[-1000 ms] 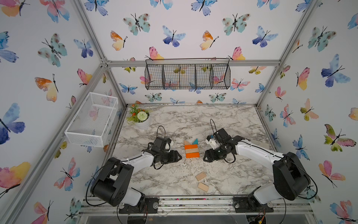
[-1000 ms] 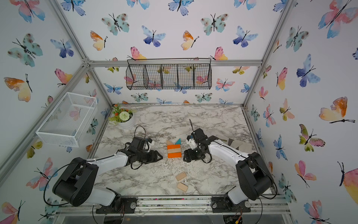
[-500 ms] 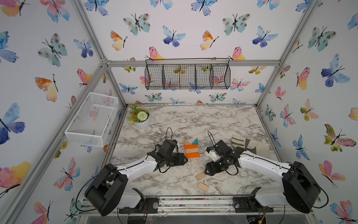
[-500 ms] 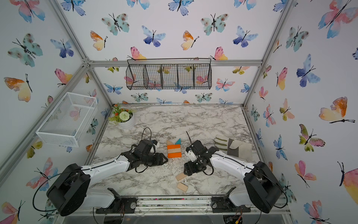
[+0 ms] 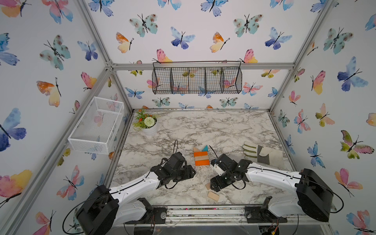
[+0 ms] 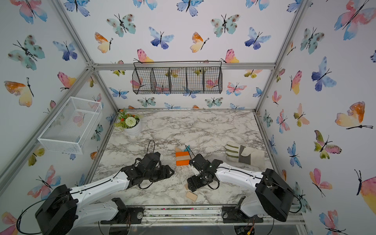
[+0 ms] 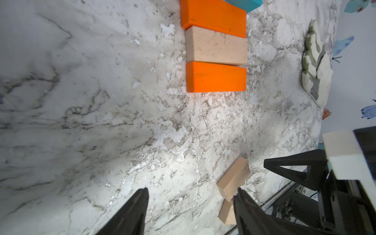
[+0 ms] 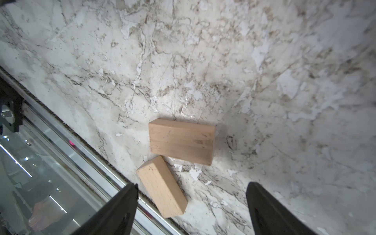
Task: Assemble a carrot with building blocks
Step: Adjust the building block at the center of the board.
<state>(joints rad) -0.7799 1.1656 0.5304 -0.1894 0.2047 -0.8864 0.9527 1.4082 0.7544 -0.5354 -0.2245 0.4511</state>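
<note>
The coming move was judged to turn on the two loose pale natural-wood blocks lying near the front rail of the white marble-patterned surface. Both were seen to lie far nearer the right pincer than the left pincer. In both top views the right one was hung directly over them, with the broader pale block half hidden beneath it. The slimmer pale block lay just beside that, closer to the rail.

In the right wrist view the right pincer's jaws were spread wide with nothing between them. The broader pale block was found ahead of the fingertips and roughly centred on the gap. Its long axis was laid almost along the line joining the two tips, so a closing would be taken across its length unless the wrist were turned. The slimmer pale block was set askew near one finger, one corner almost touching the broader one.

The left pincer was likewise parted and empty. The unfinished carrot of striped wooden bars was laid mid-surface, orange, tan and orange touching. A natural-wood triangle and a teal triangle were set at its far end. Its narrow tip was judged not yet built.
</note>
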